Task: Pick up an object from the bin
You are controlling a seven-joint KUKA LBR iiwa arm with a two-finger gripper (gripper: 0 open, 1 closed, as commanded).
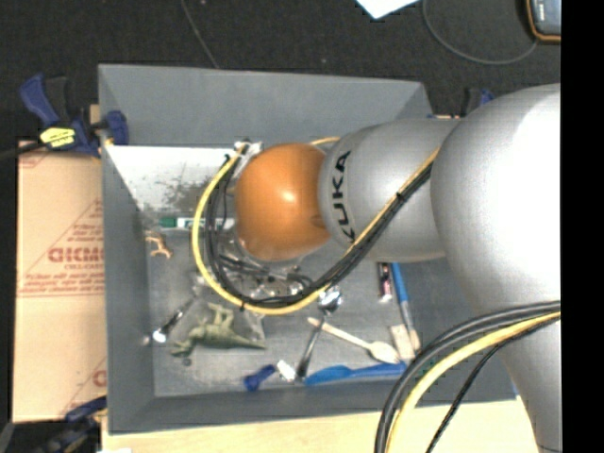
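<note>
Hovering low in the bin point(283, 111), the pincer point(257, 276) sat under the arm's orange cover; its state couldn't be told. Nothing was visibly lifted. The green toy figure point(212, 333) lay near it, lower-left. Grasp and lift looked not yet done.

**Camera view, looking down into the bin.** The silver arm point(406, 196) reached in from the right, and its orange wrist cover point(278, 201) stood over the left-centre of the grey bin point(264, 111). The gripper point(253, 274) hung under the cover, ringed by yellow and black cables. A green toy figure point(212, 333) lay on the floor just beside it, towards the near wall. A metal spoon point(316, 333), a white plastic spoon point(382, 350) and a blue-handled tool point(349, 374) lay near. A small tan figure point(158, 246) lay by the left wall.
</note>
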